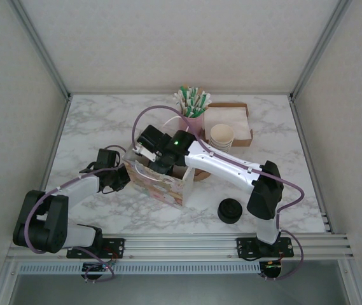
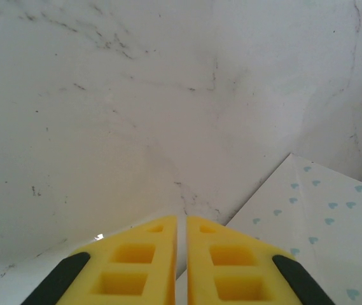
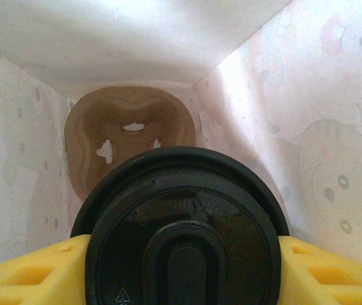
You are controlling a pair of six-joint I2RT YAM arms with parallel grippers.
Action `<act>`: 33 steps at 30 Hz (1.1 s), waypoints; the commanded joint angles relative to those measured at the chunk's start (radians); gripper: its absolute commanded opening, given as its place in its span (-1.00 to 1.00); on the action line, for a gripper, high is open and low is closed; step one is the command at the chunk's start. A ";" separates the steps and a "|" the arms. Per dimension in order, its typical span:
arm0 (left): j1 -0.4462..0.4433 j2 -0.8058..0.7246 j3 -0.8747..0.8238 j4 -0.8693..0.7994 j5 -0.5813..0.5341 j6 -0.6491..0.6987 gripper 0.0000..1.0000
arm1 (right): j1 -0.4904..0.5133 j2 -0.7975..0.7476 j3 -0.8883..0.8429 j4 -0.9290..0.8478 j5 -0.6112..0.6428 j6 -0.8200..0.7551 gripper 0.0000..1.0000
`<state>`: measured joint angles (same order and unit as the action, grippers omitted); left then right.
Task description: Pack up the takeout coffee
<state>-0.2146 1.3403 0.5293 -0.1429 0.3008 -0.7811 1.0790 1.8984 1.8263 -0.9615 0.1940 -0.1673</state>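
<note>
- Bag (image 1: pixel 158 183): stands open at the centre of the marble table (image 1: pixel 98 121).
- Right gripper (image 3: pixel 181 283): reaches into the bag's mouth. Its yellow fingers (image 3: pixel 34 273) clamp the coffee (image 3: pixel 181 210) at 9 and 3 o'clock of the black lid.
- Coffee: inside the bag, held upright. A brown insert (image 3: pixel 130 136) on the bag floor shows past the lid at 12 o'clock.
- Left gripper (image 1: pixel 120 170): at the bag's 9 o'clock rim, closed and empty beside the paper.
- Lids (image 1: pixel 229 210): on the table at 4 o'clock of the bag.
- Cups (image 1: pixel 221 135) and straws (image 1: pixel 193 101): at 1 o'clock of the bag.
</note>
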 commanded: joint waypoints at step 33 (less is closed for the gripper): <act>-0.009 0.000 0.031 -0.030 -0.020 0.019 -0.76 | 0.010 0.034 -0.013 0.112 0.086 -0.051 -0.04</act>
<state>-0.2146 1.3403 0.5316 -0.1432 0.2970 -0.7811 1.0790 1.9125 1.8084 -0.8642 0.2344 -0.1978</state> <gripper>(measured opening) 0.123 0.634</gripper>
